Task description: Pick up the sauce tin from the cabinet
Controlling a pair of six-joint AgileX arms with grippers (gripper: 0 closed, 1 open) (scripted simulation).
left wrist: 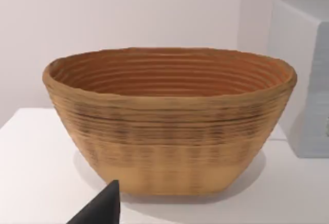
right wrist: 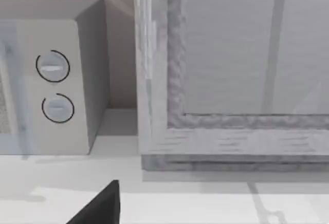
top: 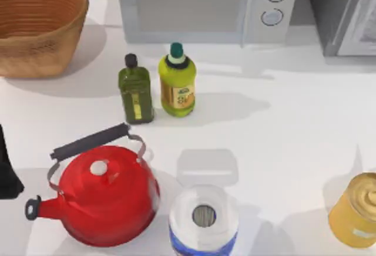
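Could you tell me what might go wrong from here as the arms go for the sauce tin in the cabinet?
1. The cabinet door looks closed, with no red tin in sight, so it probably must be opened first.
2. The microwave stands close beside the cabinet; a swinging door or arm could strike it.
3. The yellow can near the table's right edge could be mistaken for the tin.

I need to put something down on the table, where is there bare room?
Free: the wide white stretch right of the yellow-green bottle, between the microwave and the yellow-gold can. Crowded: the front left, where the red kettle and the blue-banded white paper roll nearly touch.
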